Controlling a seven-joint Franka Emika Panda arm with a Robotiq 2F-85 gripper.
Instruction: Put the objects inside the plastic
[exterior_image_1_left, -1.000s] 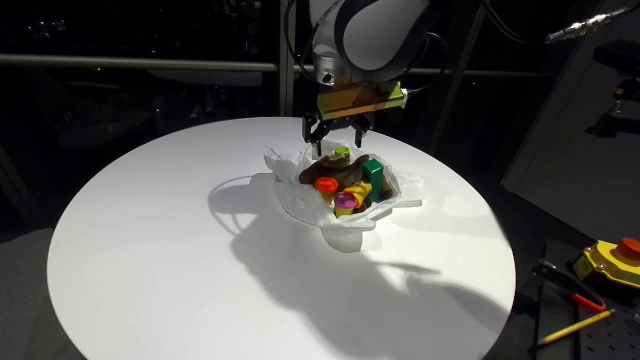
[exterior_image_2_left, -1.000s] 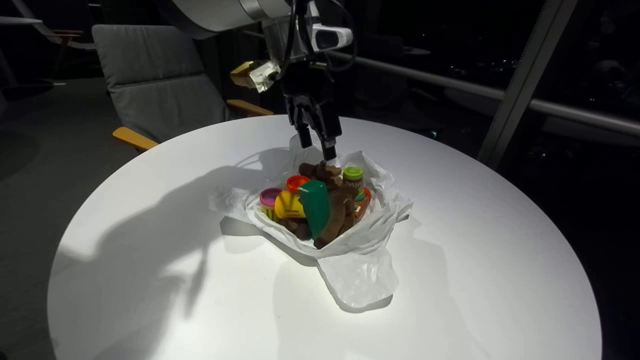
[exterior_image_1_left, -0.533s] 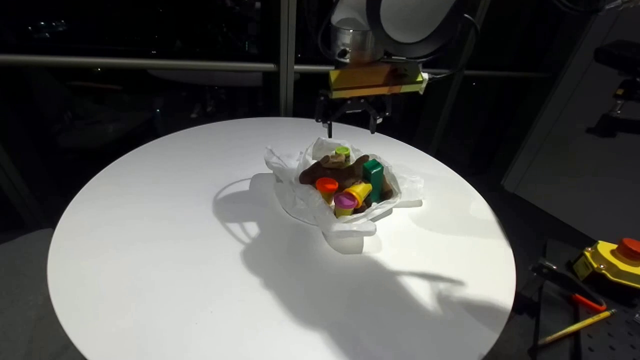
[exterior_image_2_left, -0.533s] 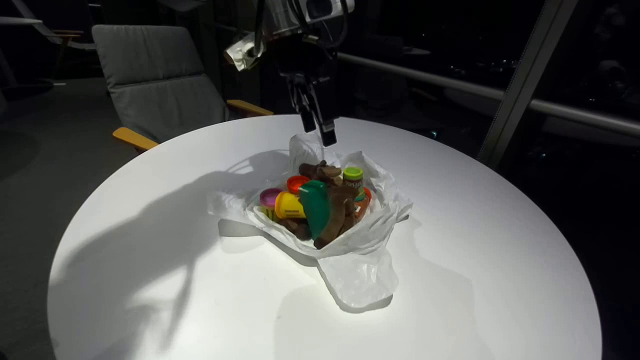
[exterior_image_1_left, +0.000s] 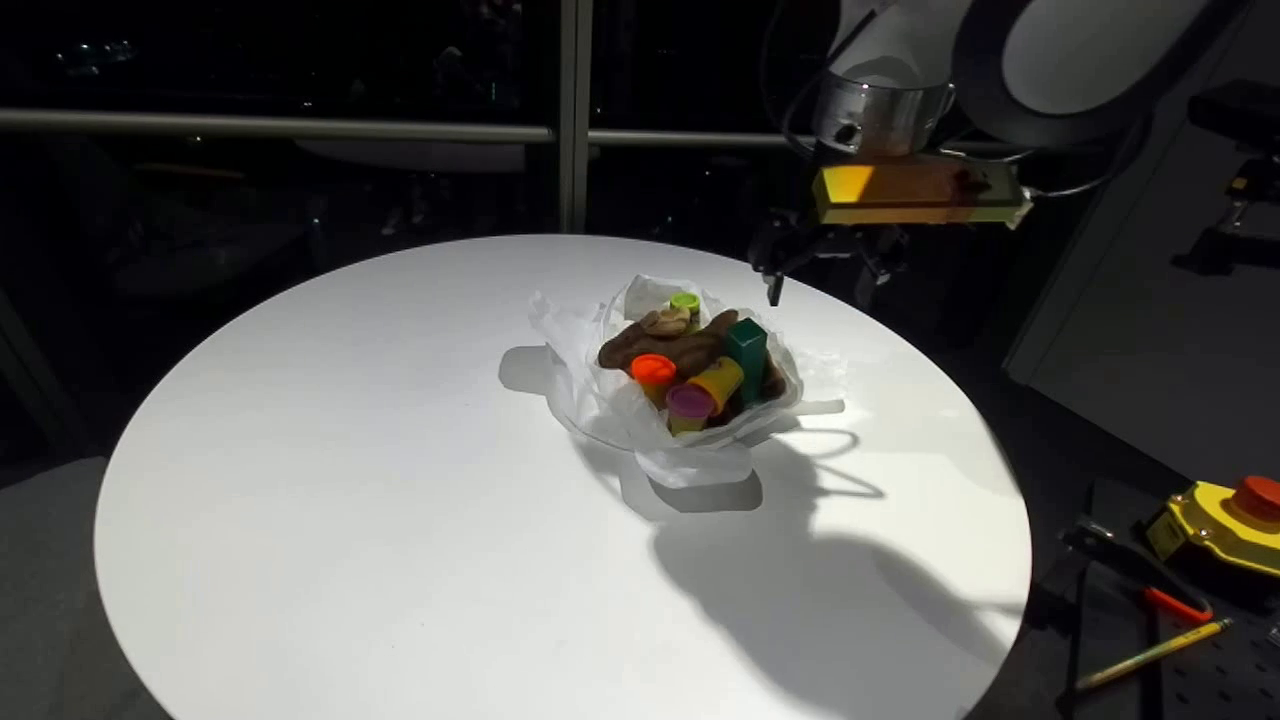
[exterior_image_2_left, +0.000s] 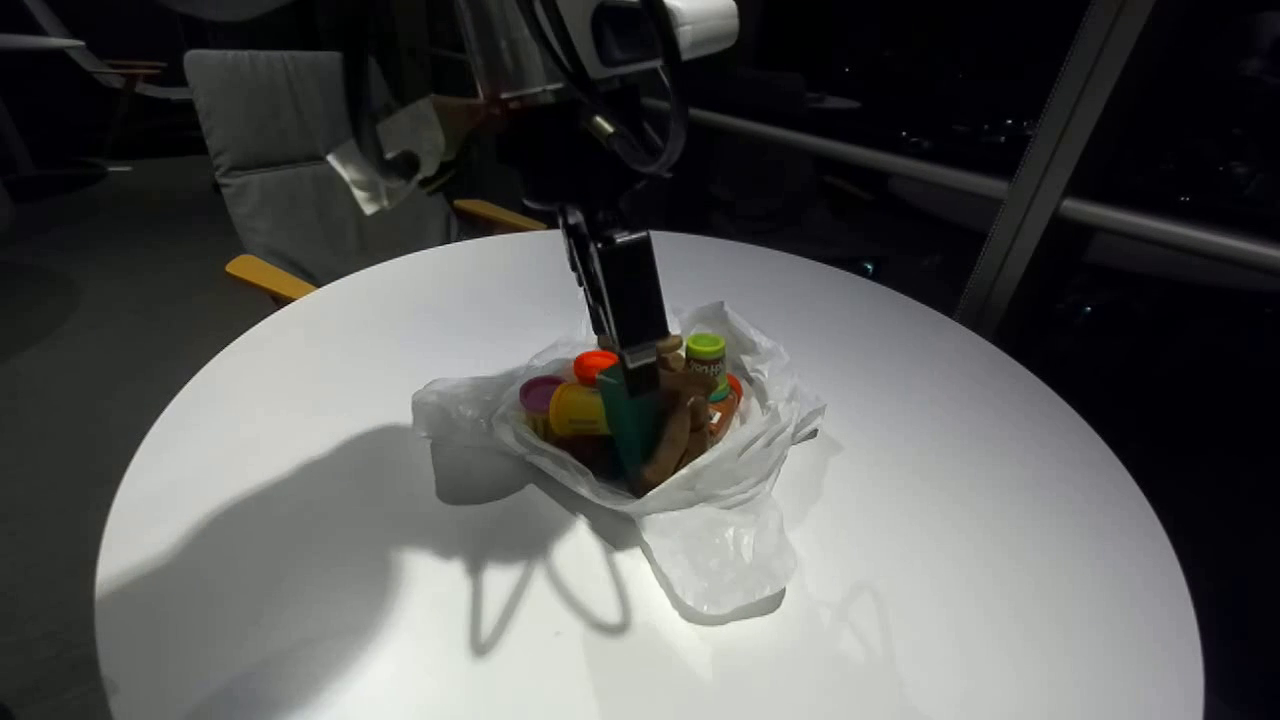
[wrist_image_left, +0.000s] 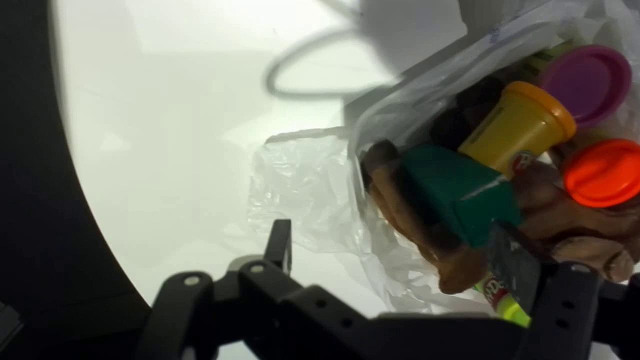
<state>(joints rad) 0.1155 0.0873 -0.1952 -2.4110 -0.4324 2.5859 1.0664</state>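
The plastic, a thin translucent white bag (exterior_image_2_left: 720, 550), lies spread open with the objects inside it. In the wrist view a green block (wrist_image_left: 450, 190) leans beside a yellow-orange cup (wrist_image_left: 520, 125), a magenta-lidded cup (wrist_image_left: 582, 85) and a red-orange-lidded cup (wrist_image_left: 602, 172). A brown plush (exterior_image_1_left: 660, 350) lies among them, and a lime-lidded can (exterior_image_2_left: 706, 350) stands at the far side. My gripper (exterior_image_1_left: 821, 290) hangs open and unloaded near the bag's edge. In the wrist view one finger overlaps the block, while the other is over the table; contact cannot be judged.
The bag rests on a round white table (exterior_image_1_left: 350, 500). A grey armchair (exterior_image_2_left: 300, 160) stands behind it. Beyond the table's edge are a yellow box with a red button (exterior_image_1_left: 1225, 525) and a pencil (exterior_image_1_left: 1150, 655).
My gripper first rose from over the plush, then swung sideways toward the green block's side of the bag. Its jaws stayed apart; the toys kept their places.
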